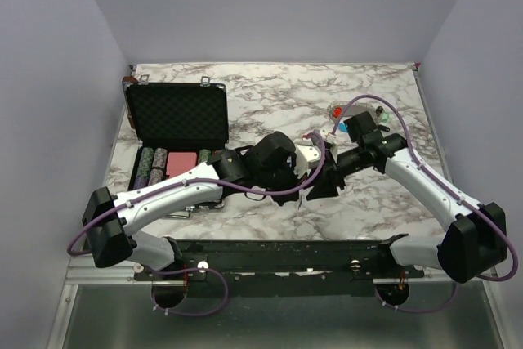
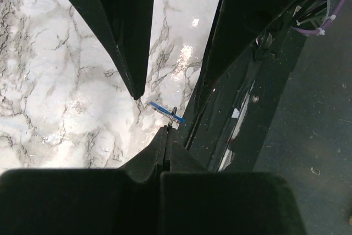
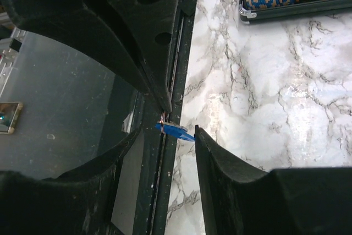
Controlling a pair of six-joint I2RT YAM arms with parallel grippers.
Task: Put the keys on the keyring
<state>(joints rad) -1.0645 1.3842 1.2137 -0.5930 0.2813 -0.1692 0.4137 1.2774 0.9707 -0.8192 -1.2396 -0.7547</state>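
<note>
my left gripper (image 2: pixel 166 131) is pinched tight on what looks like the thin metal ring end of the grey keyring (image 2: pixel 174 115), and the tiny blue-headed key (image 3: pixel 176 131) touches it. my right gripper (image 3: pixel 168 134) stands apart around that key. i judge threading is in hand; next comes a fine pinch and push. the red-headed key (image 1: pixel 335 111) lies far back.

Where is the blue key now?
In the right wrist view, the blue key sits between the fingertips of the right gripper, at the table's near edge.
</note>
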